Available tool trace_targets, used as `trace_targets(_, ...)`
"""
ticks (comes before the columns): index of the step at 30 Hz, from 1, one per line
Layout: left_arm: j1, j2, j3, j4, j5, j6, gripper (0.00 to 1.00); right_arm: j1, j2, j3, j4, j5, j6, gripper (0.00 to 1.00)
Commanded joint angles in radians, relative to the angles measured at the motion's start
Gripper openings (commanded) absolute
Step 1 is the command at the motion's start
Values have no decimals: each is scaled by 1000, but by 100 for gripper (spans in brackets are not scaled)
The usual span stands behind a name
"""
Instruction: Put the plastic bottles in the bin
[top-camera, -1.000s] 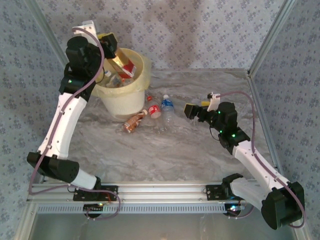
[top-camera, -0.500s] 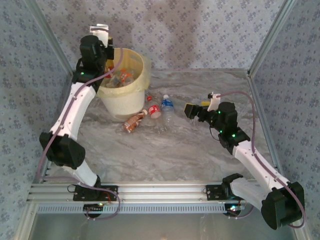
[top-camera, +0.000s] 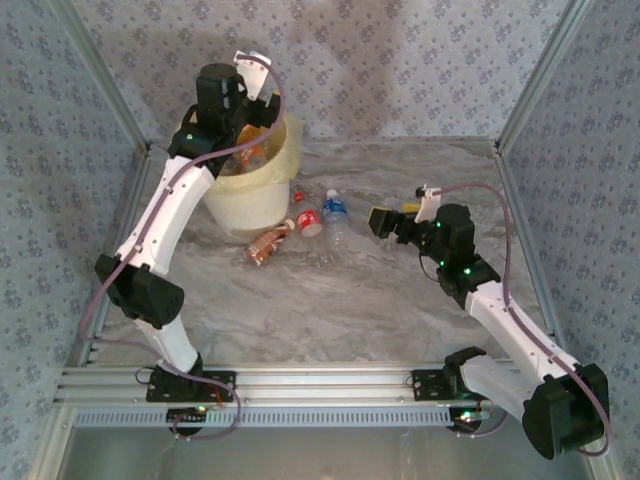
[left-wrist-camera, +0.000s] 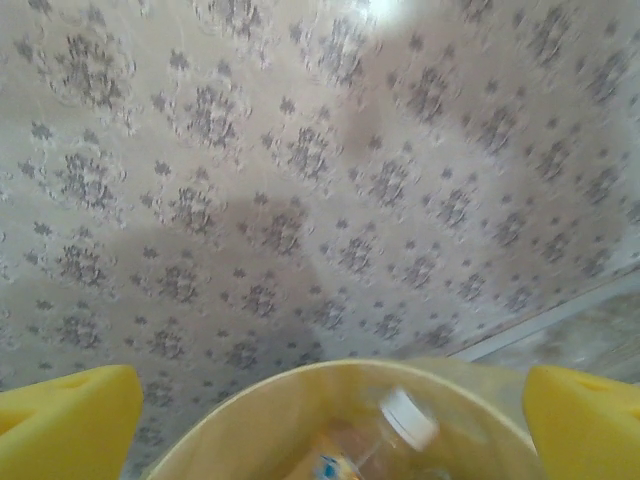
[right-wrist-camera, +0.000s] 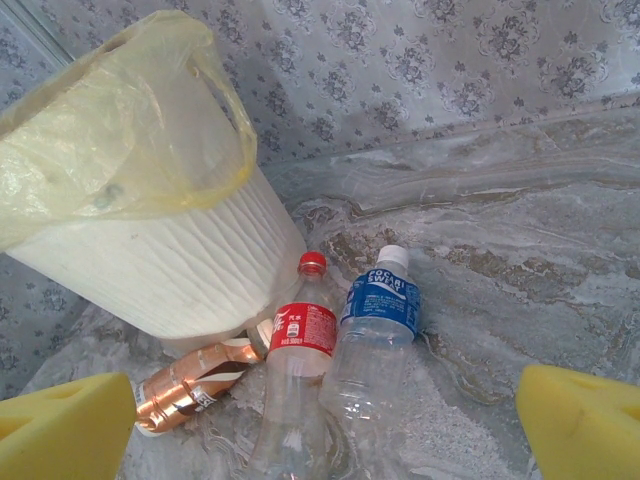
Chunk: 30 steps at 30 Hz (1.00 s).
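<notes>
Bin: round cream-yellow plastic bucket (top-camera: 248, 196) with a translucent yellowish bag liner, upright at about 11 o'clock on the table in the top view; ribbed wall and bag rim show in the right wrist view (right-wrist-camera: 165, 262).
Left gripper: (left-wrist-camera: 320, 420) above the bin's mouth, yellow pads spread wide at either edge of the wrist view, nothing between them; the arm's black wrist hangs over the bin's far rim in the top view (top-camera: 262, 112).
Bottles in bin: clear plastic bottle with a white cap (left-wrist-camera: 405, 420) lies inside, below the left gripper; a few more bottles show through the mouth from the top (top-camera: 250, 155), details too small to tell.
Bottles on table: three, bunched at the bin's 5 o'clock, close to its base.
Red bottle: clear, red label, red cap (right-wrist-camera: 300, 330), cap towards the bin.
Blue bottle: clear, blue label, white cap (right-wrist-camera: 380, 305), touching the red one at its 3 o'clock.
Copper bottle: shiny copper-orange label (right-wrist-camera: 195, 385), on its side, at the red one's 9 o'clock by the bin's foot.
Right gripper: (top-camera: 385, 222) high over the table at the bottles' 3 o'clock, well apart from them, facing them; yellow pads (right-wrist-camera: 60, 430) wide, empty.
Table: grey marbled top (top-camera: 350, 300).
</notes>
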Motion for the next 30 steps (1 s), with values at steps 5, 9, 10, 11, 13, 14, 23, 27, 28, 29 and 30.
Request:
trace_targets(5,15,-101,-18,-81,129,-140,98,-6,-15,7,-40,31,13,100)
trace_targets(9,15,-118,-31,-121,144,-221,98,-7,-13,7,-49,37,16,100)
trace_targets(10,15,-127,-36,-130,153,-250,98,-6,-11,7,-50,38,17,100)
trace_targets(11,15,-145,-50,-133,173,-289,98,-6,-11,7,-51,39,20,100)
trace_targets(13,15,-189,-109,-117,226,-356,98,-8,-8,3,-52,49,29,100)
trace_targets(14,13,-219,-149,-100,253,-395,98,-7,-6,-1,-49,57,35,100)
trace_targets(23,-73,-450,-454,-72,278,-602,98,-21,45,-9,-22,128,89,100)
trace_targets(27,-159,-500,-525,-147,214,-625,98,-28,61,-12,4,129,116,100)
trace_targets(28,-183,-512,-551,-152,203,-617,98,-28,63,-15,14,125,119,100)
trace_targets(29,-211,-525,-585,-157,183,-595,98,-29,63,-16,23,117,120,100)
trace_targets(30,-244,-537,-628,-158,152,-576,98,-30,63,-20,31,111,123,100)
